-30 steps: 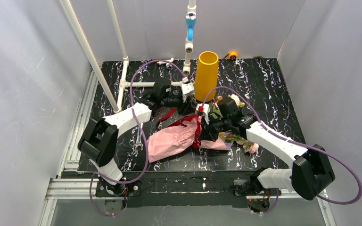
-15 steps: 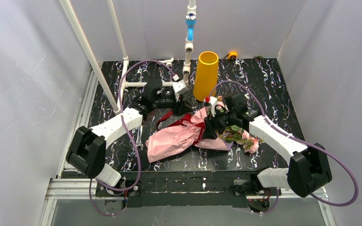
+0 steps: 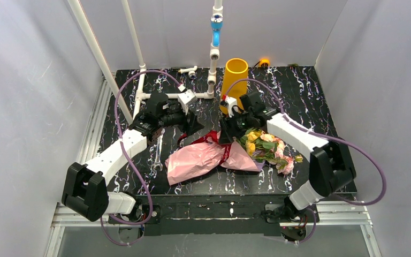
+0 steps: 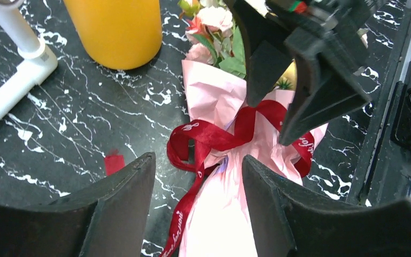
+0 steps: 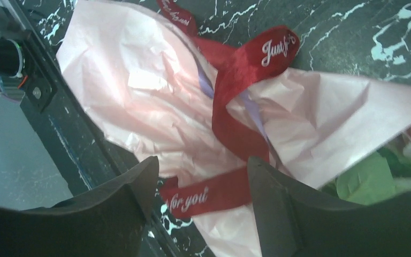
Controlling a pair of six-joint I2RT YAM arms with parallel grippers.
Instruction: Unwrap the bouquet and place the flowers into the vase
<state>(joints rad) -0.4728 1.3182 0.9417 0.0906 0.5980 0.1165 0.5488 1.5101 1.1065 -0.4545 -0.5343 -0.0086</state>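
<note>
The bouquet lies on its side on the black marbled table. Its pink paper points toward the front left, and the dark red ribbon is loose around the middle. The flowers spill out to the right, pink, yellow and cream. The vase stands upright behind them. My left gripper hovers open over the ribbon and paper, holding nothing. My right gripper hangs open just above the ribbon and paper, also holding nothing. In the left wrist view the right gripper's black fingers stand over the wrap.
A white pipe frame and a post with a blue section stand at the back left. A wrench lies left of the paper. A loose end of the red ribbon is on the table. The table's front edge is close to the paper.
My right gripper has opened and pulled back toward the vase, uncovering the flowers. My left gripper has moved left and opened wider. The bouquet has stayed in place.
</note>
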